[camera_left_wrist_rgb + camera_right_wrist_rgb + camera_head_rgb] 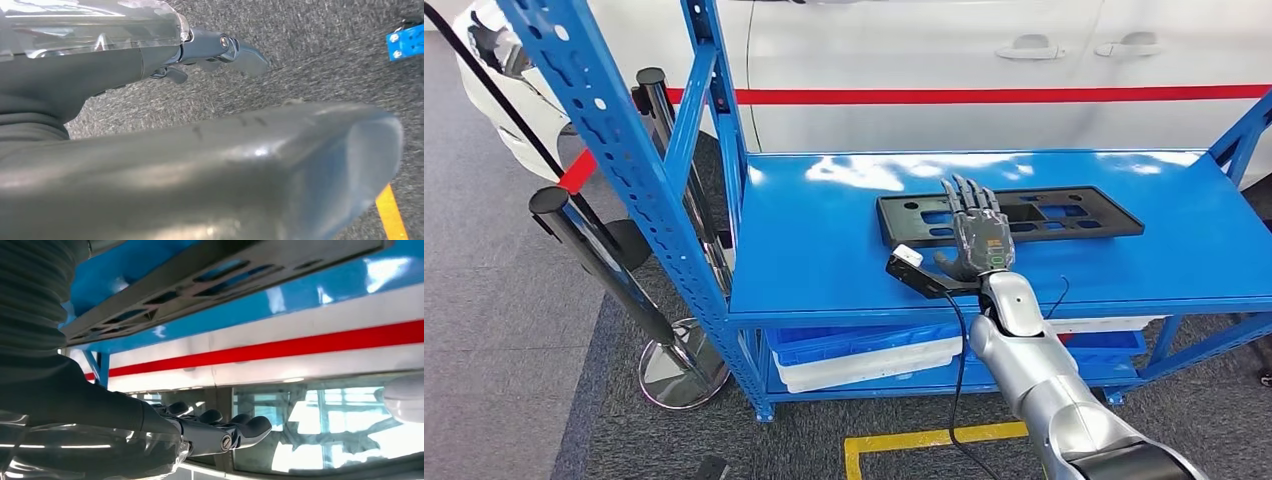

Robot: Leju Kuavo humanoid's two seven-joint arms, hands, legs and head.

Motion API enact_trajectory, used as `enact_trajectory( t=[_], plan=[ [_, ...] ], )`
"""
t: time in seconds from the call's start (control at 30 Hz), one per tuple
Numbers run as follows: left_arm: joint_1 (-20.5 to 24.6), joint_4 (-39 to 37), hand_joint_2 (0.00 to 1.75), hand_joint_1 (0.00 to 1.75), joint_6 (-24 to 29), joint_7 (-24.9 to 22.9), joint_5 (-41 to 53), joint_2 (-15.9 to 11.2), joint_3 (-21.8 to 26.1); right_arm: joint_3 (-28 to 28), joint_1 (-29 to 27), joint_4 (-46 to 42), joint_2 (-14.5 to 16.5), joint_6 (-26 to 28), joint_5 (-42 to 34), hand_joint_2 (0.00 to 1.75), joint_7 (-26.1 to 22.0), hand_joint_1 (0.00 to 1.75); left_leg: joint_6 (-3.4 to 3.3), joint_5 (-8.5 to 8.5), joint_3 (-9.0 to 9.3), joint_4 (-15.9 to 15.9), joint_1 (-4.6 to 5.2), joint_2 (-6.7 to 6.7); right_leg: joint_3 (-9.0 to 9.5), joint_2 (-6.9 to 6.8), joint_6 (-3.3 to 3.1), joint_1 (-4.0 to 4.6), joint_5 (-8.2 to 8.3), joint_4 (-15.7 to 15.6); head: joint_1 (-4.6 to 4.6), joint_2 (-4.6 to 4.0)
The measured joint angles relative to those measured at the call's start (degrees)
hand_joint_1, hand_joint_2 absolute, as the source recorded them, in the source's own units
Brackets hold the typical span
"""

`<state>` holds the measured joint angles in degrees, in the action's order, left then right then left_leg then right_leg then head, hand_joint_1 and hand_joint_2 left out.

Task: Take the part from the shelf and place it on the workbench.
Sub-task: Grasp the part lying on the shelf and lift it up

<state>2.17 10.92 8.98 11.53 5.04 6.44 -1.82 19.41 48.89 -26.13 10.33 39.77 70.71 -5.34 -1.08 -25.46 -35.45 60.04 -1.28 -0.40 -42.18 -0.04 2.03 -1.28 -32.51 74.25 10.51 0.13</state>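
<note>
- The right hand (974, 235) was stretched out flat above the blue shelf (824, 255), fingers straight and slightly apart, holding nothing.
- Its fingertips (965, 190) reached over the near edge of the black slotted plastic part (1064, 215); whether they touched it could not be told.
- The part lay flat on the top level of the shelf, toward the back, its long side running across.
- In the right wrist view the fingers (220, 432) were extended side by side, apart from the part (200, 282).
- The left hand (210, 55) hung over grey carpet (325, 45), fingers loosely extended and empty.
- A white car (984, 70) with a red barrier belt in front of it stood behind the shelf; no readable writing appeared.
- Yellow floor tape (924, 440) lay before the shelf.
</note>
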Motion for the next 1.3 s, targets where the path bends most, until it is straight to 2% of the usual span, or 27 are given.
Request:
enact_trajectory(
  t=[0.03,0.07,0.13,0.17,0.2,0.27,0.33,0.4,0.43,0.5,0.53,0.57,0.6,0.67,0.7,0.73,0.83,0.87,0.93,1.0,1.03,1.07,1.1,1.17,1.2,1.23,1.3],
  plan=[
    [0.0,0.0,0.00,0.00,0.0,0.0,0.0,0.0,0.0,0.0,-0.1,0.4,-0.2,0.0,0.2,1.75,0.3,0.00,-0.13,-0.11,0.13,0.0,0.17,-0.06,-1.12,0.00,-0.17,0.05,0.25,1.5,0.00,0.00],
    [0.0,0.0,0.00,0.00,0.0,0.0,0.0,-0.1,0.0,0.0,-0.1,0.7,-0.4,-0.1,0.5,1.75,0.7,0.00,-0.22,-0.22,0.32,0.0,0.35,-0.14,-1.11,0.01,-0.50,0.15,1.63,0.6,0.00,0.00],
    [-0.1,0.0,0.00,0.00,0.0,0.0,0.0,-0.1,0.0,0.0,0.0,1.1,-0.7,-0.3,1.1,1.75,1.5,0.00,-0.30,-0.51,0.80,0.0,0.63,-0.28,1.78,0.07,-1.70,0.69,6.17,-6.8,0.00,0.00],
    [0.0,0.0,0.00,0.00,0.0,0.0,0.0,-0.1,0.0,0.0,0.2,1.3,-0.8,-0.4,1.3,1.75,1.8,0.00,-0.21,-0.63,0.94,-0.1,0.79,-0.32,3.41,0.05,-2.34,1.03,7.79,-10.6,0.00,0.00],
    [0.0,0.0,0.00,0.00,0.0,0.0,0.0,-0.1,0.0,0.0,0.3,1.5,-0.9,-0.6,1.5,1.75,2.0,0.00,-0.03,-0.71,1.00,-0.2,0.80,-0.33,4.59,0.03,-2.82,1.36,8.72,-13.3,0.00,0.00],
    [0.1,-0.1,0.00,0.00,0.0,-0.3,0.0,0.0,0.1,0.0,0.4,1.8,-1.0,-1.0,2.1,1.75,2.5,0.00,0.51,-0.75,1.03,-0.4,0.72,-0.29,5.22,-0.02,-3.13,1.73,8.72,-14.8,0.01,0.00],
    [0.1,-0.1,0.00,0.00,0.0,-0.6,0.1,-0.1,0.1,0.0,0.4,2.0,-1.2,-1.4,2.7,1.75,3.0,0.00,1.13,-0.97,1.29,-0.6,0.81,-0.18,5.89,-0.05,-3.05,1.49,8.96,-15.9,0.02,-0.01],
    [0.1,-0.1,0.00,0.00,0.1,-0.8,0.1,-0.2,0.1,0.0,0.5,2.1,-1.4,-1.7,3.3,1.75,3.6,0.00,1.61,-2.68,0.36,2.1,0.94,-0.02,6.93,-0.19,-3.06,1.01,9.25,-17.1,0.05,-0.01],
    [0.0,-0.1,0.00,0.00,0.1,-0.9,0.1,-0.2,0.1,0.0,0.6,2.2,-1.4,-1.8,3.6,1.75,3.8,0.00,1.76,-4.24,-1.03,5.1,0.81,0.05,7.22,-0.25,-3.11,0.94,9.27,-17.3,0.05,-0.01],
    [0.0,-0.1,0.00,0.00,0.2,-1.3,0.1,-0.3,0.1,0.0,0.4,2.4,-1.6,-2.1,4.2,1.75,4.3,0.00,2.12,-7.04,-4.78,12.2,0.64,0.06,7.36,-0.24,-3.25,0.94,9.09,-17.3,0.05,-0.01],
    [0.0,-0.1,0.00,0.00,0.2,-1.5,0.1,-0.4,0.2,0.0,0.3,2.5,-1.6,-2.2,4.5,1.75,4.5,0.00,2.28,-7.23,-5.97,14.1,0.58,0.07,7.37,-0.23,-3.25,0.95,8.95,-17.2,0.05,-0.01],
    [0.0,-0.1,0.00,0.00,0.2,-1.6,0.1,-0.4,0.2,0.0,0.2,2.6,-1.6,-2.2,4.9,1.75,4.8,0.00,2.40,-6.27,-6.13,13.8,0.54,0.08,7.39,-0.18,-3.18,0.93,8.79,-17.0,0.06,-0.01],
    [-0.1,-0.1,0.00,0.00,0.2,-1.7,0.1,-0.5,0.2,0.0,0.2,2.7,-1.7,-2.3,5.5,1.75,5.2,0.00,2.46,-4.31,-5.16,11.3,0.50,0.10,7.43,-0.12,-3.05,0.89,8.59,-16.8,0.06,0.00],
    [0.0,-0.1,0.00,0.00,0.3,-1.8,0.1,-0.6,0.2,0.0,0.2,2.8,-1.7,-2.4,6.9,1.75,6.3,0.00,2.23,-0.57,-1.75,3.6,0.53,0.22,7.41,-0.02,-2.60,0.90,8.05,-16.1,0.06,-0.01],
    [0.0,-0.1,0.00,0.00,0.3,-1.8,0.1,-0.6,0.2,0.0,0.2,2.9,-1.7,-2.5,7.5,1.75,6.7,0.00,1.89,0.36,-0.49,0.9,0.60,0.24,7.33,0.00,-2.33,0.96,7.84,-15.8,0.05,-0.01],
    [0.1,-0.1,0.00,0.00,0.4,-1.8,0.1,-0.7,0.2,0.0,0.3,3.0,-1.7,-2.5,7.8,1.75,7.0,0.00,1.52,0.55,0.13,-0.4,0.70,0.23,7.24,0.01,-2.06,1.04,7.70,-15.6,0.05,-0.01],
    [0.1,-0.1,0.00,0.00,0.4,-1.8,0.0,-0.6,0.3,0.0,0.3,3.1,-1.8,-2.6,8.3,1.75,7.5,0.00,0.45,0.62,0.28,-0.8,0.79,0.10,7.18,0.00,-1.25,0.99,7.53,-15.4,0.04,0.00],
    [0.1,-0.1,0.00,0.00,0.4,-1.8,0.0,-0.6,0.3,0.0,0.3,3.1,-1.8,-2.6,8.5,1.75,7.7,0.00,0.10,0.74,0.37,-0.9,0.71,0.10,6.91,0.00,-0.94,0.93,6.93,-14.7,0.04,0.00],
    [0.1,-0.1,0.00,0.00,0.5,-1.7,0.0,-0.6,0.3,0.0,0.4,3.2,-1.8,-2.5,9.0,1.75,8.3,0.00,-0.41,0.90,0.50,-1.2,0.51,0.13,4.74,0.02,-0.37,0.75,4.06,-9.8,0.04,0.00],
    [0.1,-0.1,0.00,0.00,0.5,-1.6,0.0,-0.6,0.3,0.0,0.2,3.4,-1.8,-2.5,9.4,1.75,8.7,0.00,-0.57,0.87,0.48,-1.2,0.53,0.13,1.03,0.02,-0.01,0.60,0.77,-2.2,0.04,0.00],
    [0.1,-0.1,0.00,0.00,0.5,-1.6,0.0,-0.6,0.3,0.0,0.0,3.6,-1.8,-2.5,9.6,1.75,9.0,0.00,-0.58,0.86,0.49,-1.2,0.54,0.11,-0.27,0.02,0.07,0.53,0.21,0.3,0.03,0.00],
    [0.1,-0.1,0.00,0.00,0.5,-1.6,0.0,-0.6,0.3,0.0,-0.2,3.7,-1.8,-2.5,9.9,1.75,9.2,0.00,-0.57,0.85,0.52,-1.2,0.54,0.07,-0.62,0.02,0.05,0.50,0.74,0.7,0.03,0.00],
    [0.1,-0.1,0.00,0.00,0.5,-1.6,0.0,-0.6,0.3,0.0,-0.3,3.9,-1.8,-2.4,10.2,1.75,9.5,0.00,-0.54,0.83,0.58,-1.2,0.54,0.01,0.21,0.02,-0.08,0.48,2.31,-1.3,0.03,0.00],
    [0.1,-0.1,0.00,0.00,0.5,-1.6,0.0,-0.6,0.3,0.0,-0.3,4.0,-1.8,-2.1,11.0,1.75,10.4,0.86,-0.37,0.74,0.73,-1.2,0.58,-0.09,4.11,0.05,-0.64,0.62,6.23,-9.3,0.03,0.00],
    [0.1,-0.1,0.00,0.00,0.5,-1.6,0.0,-0.6,0.3,0.0,-0.2,4.0,-1.8,-1.9,11.4,1.75,11.0,1.30,-0.17,0.71,0.74,-1.2,0.65,-0.11,5.77,0.07,-0.95,0.82,7.46,-12.8,0.04,0.00],
    [0.1,-0.1,0.00,0.00,0.5,-1.6,-0.1,-0.6,0.4,0.0,-0.2,4.0,-1.8,-1.7,11.8,1.75,11.6,1.73,0.11,0.69,0.72,-1.2,0.70,-0.11,6.74,0.09,-1.21,1.02,7.97,-14.9,0.04,0.00],
    [0.1,-0.1,0.00,0.00,0.5,-1.7,-0.1,-0.6,0.5,0.0,-0.2,4.2,-1.8,-1.4,12.4,1.75,12.4,1.75,0.78,0.72,0.72,-1.3,0.72,-0.10,7.02,0.11,-1.61,1.35,7.96,-15.8,0.03,-0.01]
  ],
)
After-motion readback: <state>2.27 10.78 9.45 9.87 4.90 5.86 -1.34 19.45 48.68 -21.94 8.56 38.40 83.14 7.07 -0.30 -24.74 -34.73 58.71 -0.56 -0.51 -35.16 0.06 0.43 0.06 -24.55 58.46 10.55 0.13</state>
